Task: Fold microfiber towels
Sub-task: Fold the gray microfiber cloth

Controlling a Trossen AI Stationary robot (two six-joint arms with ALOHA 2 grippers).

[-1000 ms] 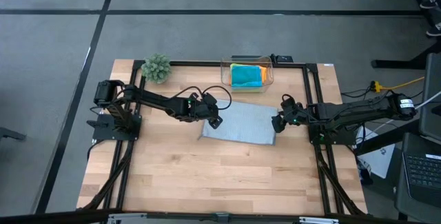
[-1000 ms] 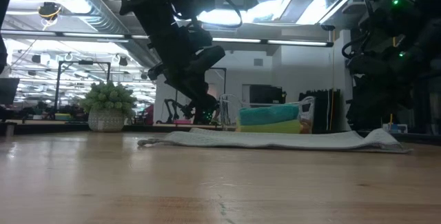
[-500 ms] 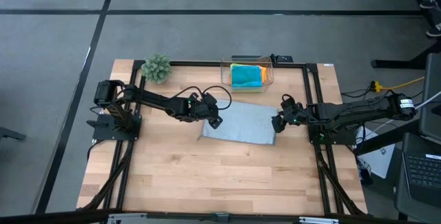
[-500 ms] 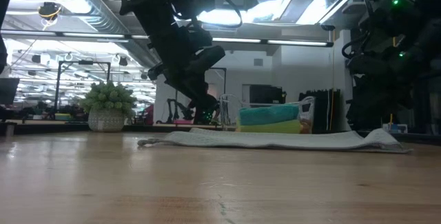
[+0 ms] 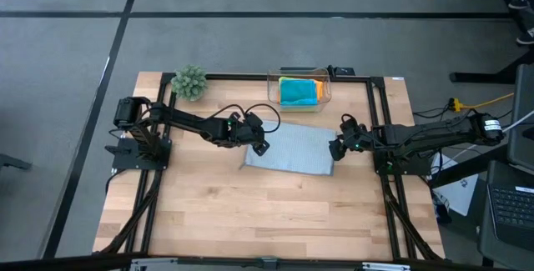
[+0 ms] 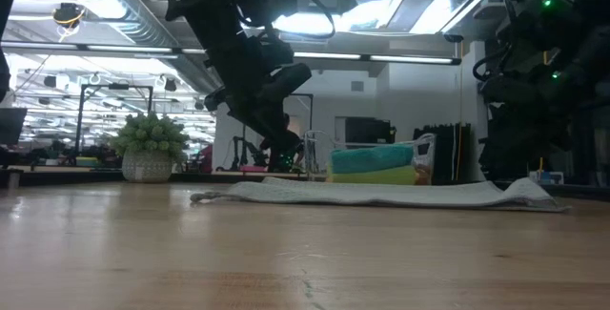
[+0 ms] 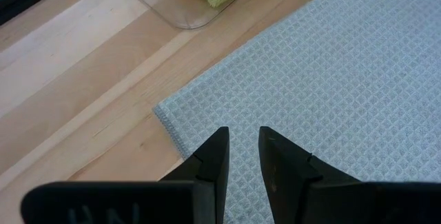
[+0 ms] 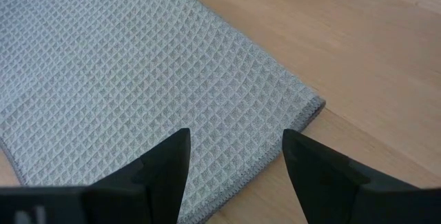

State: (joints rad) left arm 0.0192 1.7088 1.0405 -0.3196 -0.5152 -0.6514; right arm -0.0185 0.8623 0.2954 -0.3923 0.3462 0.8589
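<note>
Two dark, slender jointed arms are seen, each mounted on a black base and strung with looping black cables. The left hand (image 7: 241, 156) is formed of two matte black tapered fingers. The right hand (image 8: 236, 162) is built alike, its fingers broader and wedge-shaped.

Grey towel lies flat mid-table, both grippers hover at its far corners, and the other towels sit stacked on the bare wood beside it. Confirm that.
Not quite: the other towels sit stacked inside the clear plastic box, as the high view shows. The grey towel lies flat, with the left gripper and right gripper at its corners.
</note>
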